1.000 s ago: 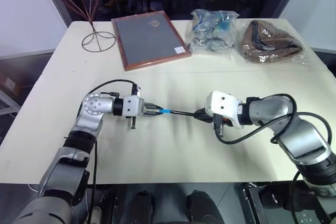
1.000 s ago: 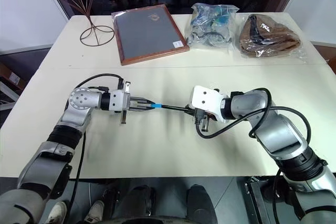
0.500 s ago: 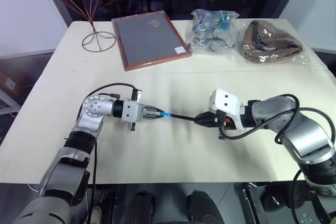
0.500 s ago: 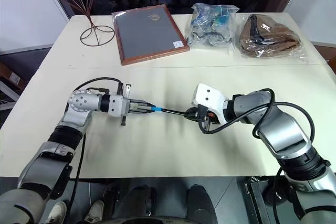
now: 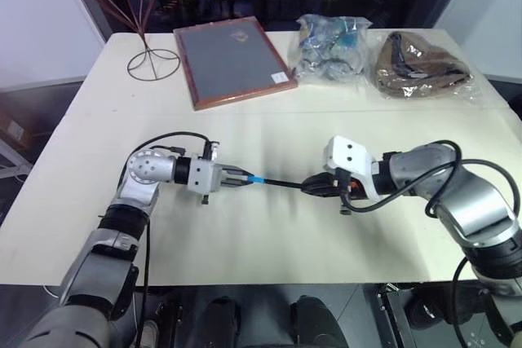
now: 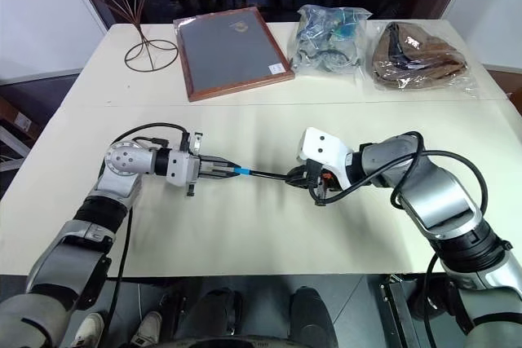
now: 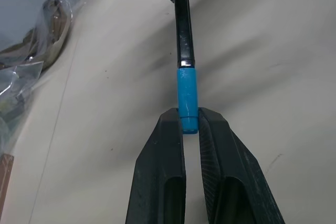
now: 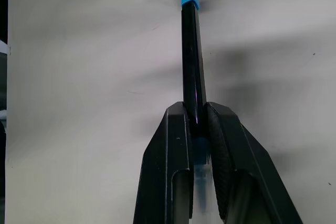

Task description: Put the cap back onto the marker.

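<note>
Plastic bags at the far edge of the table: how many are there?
2. A clear bag of bluish items lies right of the wooden framed board; a bag of brown material lies at the far right corner. Nothing seems hidden behind them.

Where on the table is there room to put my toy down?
The near edge of the table is bare, as is the band between the arms and the picture frame. The far edge is crowded: wire stand, frame, clear bag, brown bag.
</note>
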Motion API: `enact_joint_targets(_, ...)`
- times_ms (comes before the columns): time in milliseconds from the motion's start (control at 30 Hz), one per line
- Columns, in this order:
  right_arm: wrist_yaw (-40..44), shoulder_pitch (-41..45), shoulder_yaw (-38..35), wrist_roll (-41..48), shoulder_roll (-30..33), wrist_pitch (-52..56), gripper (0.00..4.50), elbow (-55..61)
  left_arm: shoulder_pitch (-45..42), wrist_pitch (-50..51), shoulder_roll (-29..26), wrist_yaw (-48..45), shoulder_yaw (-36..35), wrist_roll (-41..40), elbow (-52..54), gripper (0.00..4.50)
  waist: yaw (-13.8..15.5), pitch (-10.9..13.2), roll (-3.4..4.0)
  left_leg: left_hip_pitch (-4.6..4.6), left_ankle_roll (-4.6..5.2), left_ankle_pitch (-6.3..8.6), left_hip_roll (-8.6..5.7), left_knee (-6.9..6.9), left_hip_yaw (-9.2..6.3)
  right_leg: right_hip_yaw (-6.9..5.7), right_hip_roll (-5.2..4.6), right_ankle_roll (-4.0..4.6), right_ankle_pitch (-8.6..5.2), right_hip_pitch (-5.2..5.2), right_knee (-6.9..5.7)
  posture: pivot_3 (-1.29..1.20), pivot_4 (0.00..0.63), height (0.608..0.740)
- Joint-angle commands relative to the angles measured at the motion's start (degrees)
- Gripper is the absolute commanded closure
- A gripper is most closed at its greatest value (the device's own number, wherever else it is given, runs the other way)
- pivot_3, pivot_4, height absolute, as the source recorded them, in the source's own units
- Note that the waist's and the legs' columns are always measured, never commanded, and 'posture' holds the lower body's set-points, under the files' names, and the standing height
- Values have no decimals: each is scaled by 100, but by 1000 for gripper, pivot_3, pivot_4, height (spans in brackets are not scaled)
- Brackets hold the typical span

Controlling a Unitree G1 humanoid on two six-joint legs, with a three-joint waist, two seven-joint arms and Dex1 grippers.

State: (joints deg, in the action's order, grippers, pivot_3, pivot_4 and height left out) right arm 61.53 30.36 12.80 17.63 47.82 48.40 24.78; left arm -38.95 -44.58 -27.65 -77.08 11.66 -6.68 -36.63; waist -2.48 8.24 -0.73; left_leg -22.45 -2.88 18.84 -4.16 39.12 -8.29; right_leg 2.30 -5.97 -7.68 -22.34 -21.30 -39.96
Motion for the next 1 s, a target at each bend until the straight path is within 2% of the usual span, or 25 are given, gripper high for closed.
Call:
enact_joint_targets(33,272,135,109,454,-190,-44,4443,368,-44,-159,-3,177,2,46,5,4500,-3,0,0,0,0,0,0,0,0,0,0,0,0,0,0,0,150,740)
enact_joint_targets(467,227,108,182,379,-249,-53,4443,472,-60,-269,100,240,3,-21,-17,4500,-2,0,0,0,0,0,0,0,0,0,0,0,0,-1,0,0,150,740)
enact_joint_targets(600,171,119,212,283,-260,-126,4443,450,-35,12,157,229,-38,-164,89,4500,-2,0,0,0,0,0,0,-1,0,0,0,0,0,-1,0,0,150,740)
enact_joint_targets(1000,206,129,241,313,-282,-79,4443,464,-160,-786,203,438,-22,52,-66,4500,0,0,0,0,0,0,0,-1,0,0,-1,0,0,-1,0,0,150,740)
